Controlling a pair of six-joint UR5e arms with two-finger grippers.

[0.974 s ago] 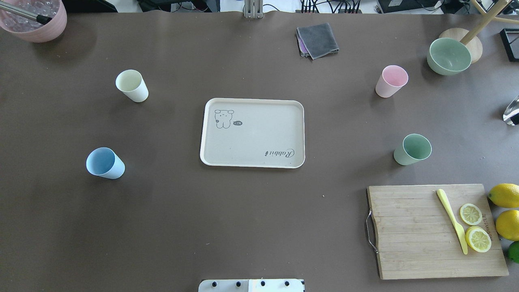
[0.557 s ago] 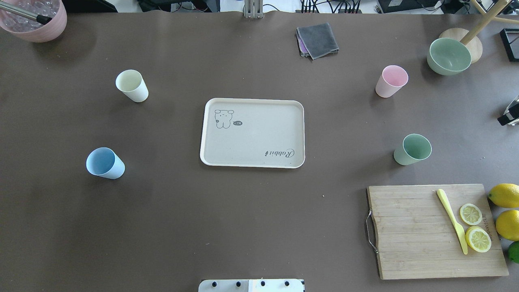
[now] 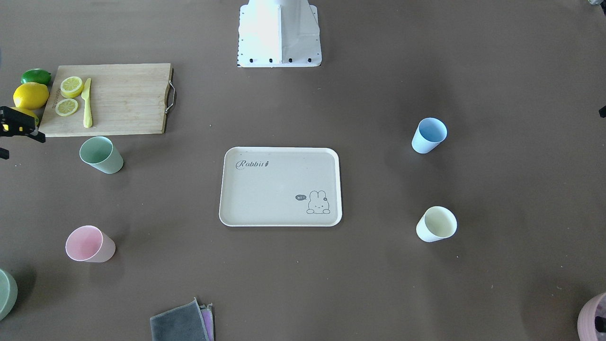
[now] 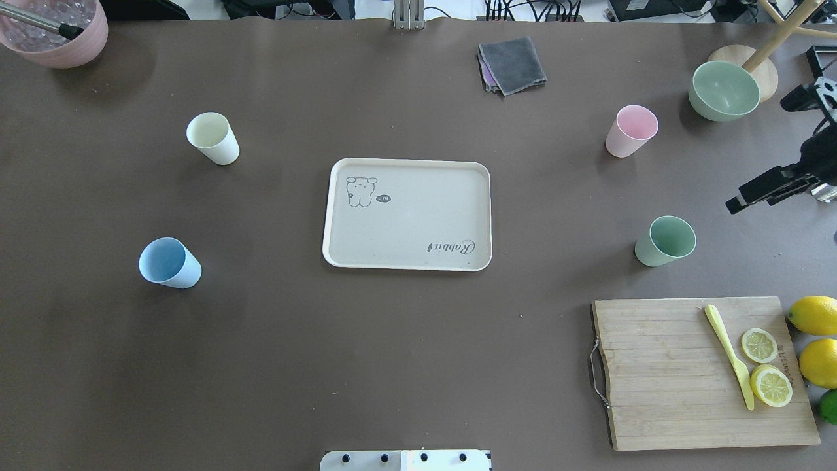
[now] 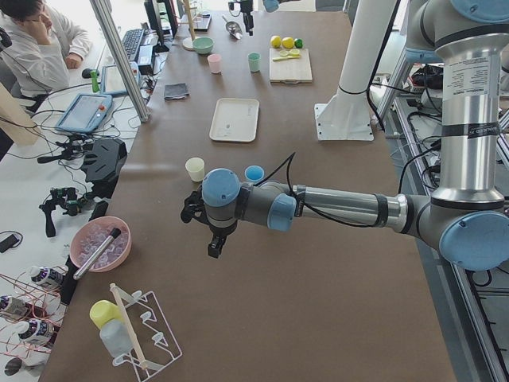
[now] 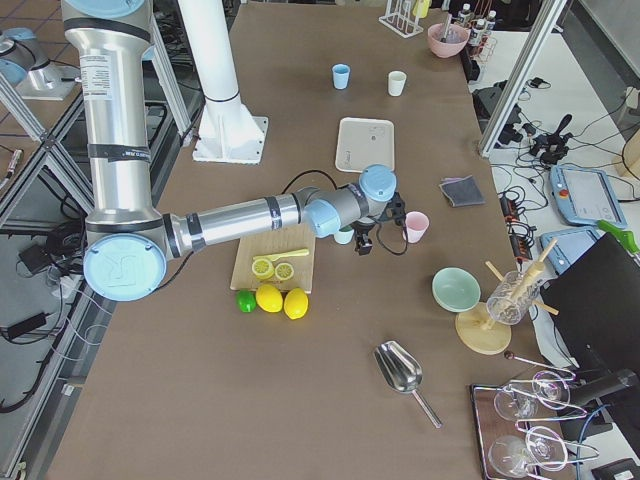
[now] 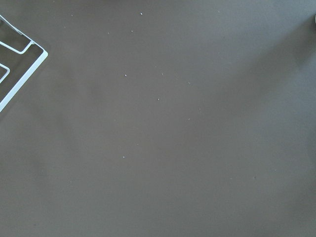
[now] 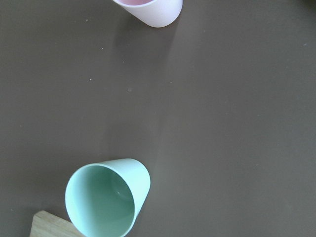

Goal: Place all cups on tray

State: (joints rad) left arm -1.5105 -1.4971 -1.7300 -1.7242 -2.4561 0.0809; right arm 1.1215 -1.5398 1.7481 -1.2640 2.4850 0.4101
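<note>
The beige tray (image 4: 418, 216) lies bare at the table's middle; it also shows in the front view (image 3: 274, 189). All the cups stand on the table off the tray: cream-yellow (image 4: 212, 137) and light blue (image 4: 169, 263) to its left, pink (image 4: 631, 131) and sage green (image 4: 665, 241) to its right. My right gripper (image 4: 758, 155) hovers open and empty at the right edge, right of the pink and green cups. Its wrist view shows the green cup (image 8: 106, 200) and the pink cup (image 8: 150, 10). My left gripper (image 5: 207, 231) shows only in the left side view; it is open and empty.
A wooden cutting board (image 4: 660, 373) with a yellow knife and lemon slices lies front right, with lemons (image 4: 814, 314) beside it. A green bowl (image 4: 724, 90) is back right, a grey cloth (image 4: 512, 65) at the back and a mauve pot (image 4: 55, 29) back left.
My right gripper has come further into the overhead view from the right edge, moving toward the pink and green cups. The cups and tray have not moved.
</note>
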